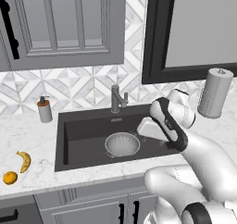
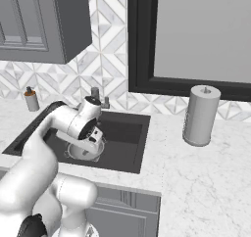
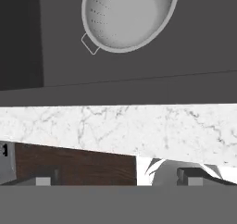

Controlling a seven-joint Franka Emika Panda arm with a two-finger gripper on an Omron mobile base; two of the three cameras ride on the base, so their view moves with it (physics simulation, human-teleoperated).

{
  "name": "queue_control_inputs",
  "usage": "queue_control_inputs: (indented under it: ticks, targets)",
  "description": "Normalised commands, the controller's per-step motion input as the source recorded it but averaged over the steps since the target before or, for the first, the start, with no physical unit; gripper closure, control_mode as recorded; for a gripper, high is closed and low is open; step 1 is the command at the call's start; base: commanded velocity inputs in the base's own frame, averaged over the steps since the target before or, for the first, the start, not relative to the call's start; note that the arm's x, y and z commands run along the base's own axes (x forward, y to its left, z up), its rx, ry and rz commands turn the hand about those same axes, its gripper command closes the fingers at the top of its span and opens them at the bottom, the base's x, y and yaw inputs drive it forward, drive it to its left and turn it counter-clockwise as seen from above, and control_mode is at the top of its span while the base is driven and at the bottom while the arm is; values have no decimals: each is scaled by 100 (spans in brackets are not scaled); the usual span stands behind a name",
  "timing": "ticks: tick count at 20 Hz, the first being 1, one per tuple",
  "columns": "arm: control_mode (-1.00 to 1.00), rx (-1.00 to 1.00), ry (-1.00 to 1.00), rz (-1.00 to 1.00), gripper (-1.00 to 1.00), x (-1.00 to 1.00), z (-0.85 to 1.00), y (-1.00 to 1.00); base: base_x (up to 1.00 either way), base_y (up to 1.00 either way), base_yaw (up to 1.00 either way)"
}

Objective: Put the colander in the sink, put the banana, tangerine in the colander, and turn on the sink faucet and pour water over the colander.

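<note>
Hand view: colander point(image 3: 129, 15) sits in sink point(image 3: 194, 56)

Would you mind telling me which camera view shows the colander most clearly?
The hand view: the colander is seen from above, its perforated inside and one side handle plain, though its far rim is cropped. The left base view shows it whole but small on the floor of the sink. In the right base view the arm hides most of it.

The sink point(image 1: 83, 130) is dark grey, the colander point(image 1: 122, 144) silver-grey with small holes. The worktop point(image 1: 28, 135) is white marble with grey veins. The banana point(image 1: 24, 161) is yellow, the tangerine point(image 1: 9, 177) orange.
</note>
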Motion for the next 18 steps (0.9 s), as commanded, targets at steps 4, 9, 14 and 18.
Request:
queue_control_inputs:
  ticks: [4,9,14,18]
  targets:
    - [-100,-21,-1,2,-100,-44,34,99,0,0,0]
    - [-100,-18,-3,1,-100,-9,28,100,0,0,0]
    - [-100,-13,-1,0,-100,15,23,100,0,0,0]
    - [-100,-14,0,0,-100,22,22,100,0,0,0]
